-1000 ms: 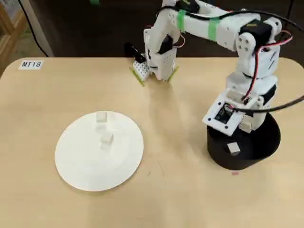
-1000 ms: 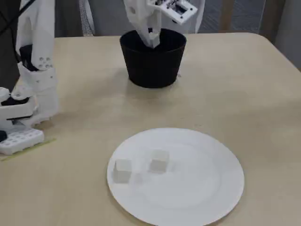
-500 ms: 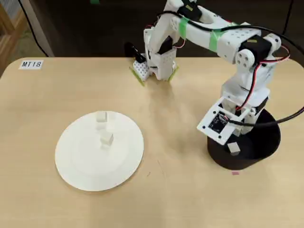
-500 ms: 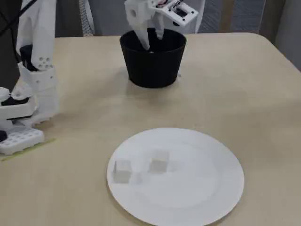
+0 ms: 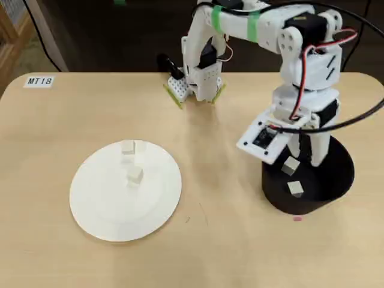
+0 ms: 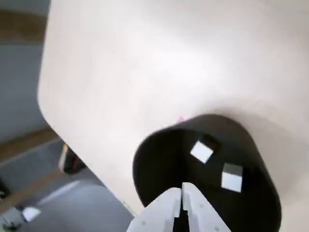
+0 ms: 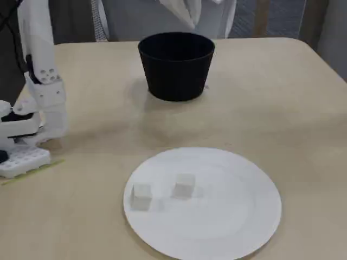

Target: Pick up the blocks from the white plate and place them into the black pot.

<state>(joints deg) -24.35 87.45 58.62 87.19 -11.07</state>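
Observation:
The white plate [image 5: 114, 210] [image 7: 227, 216] lies on the table with two off-white blocks on it, one near its rim [image 5: 128, 147] [image 7: 141, 194] and one nearer its middle [image 5: 134, 174] [image 7: 183, 185]. The black pot [image 5: 300, 210] [image 6: 145, 164] [image 7: 176, 81] stands upright and holds two more blocks [image 6: 201, 151] [image 6: 231, 178], also visible in the overhead view [image 5: 291, 165] [image 5: 295, 188]. My gripper [image 6: 182, 189] [image 7: 191, 20] hangs above the pot's mouth, shut, with nothing between its fingers.
The arm's white base [image 5: 201, 78] [image 7: 32, 124] is fixed at the table's edge, with a small white perforated piece [image 5: 177, 89] [image 7: 21, 161] beside it. A label reading MT18 [image 5: 39, 81] lies in a table corner. Bare tabletop [image 5: 222, 156] separates plate and pot.
My gripper has lifted up out of the pot and its fingers have come together. A second block now shows inside the pot. The blocks on the plate have not moved.

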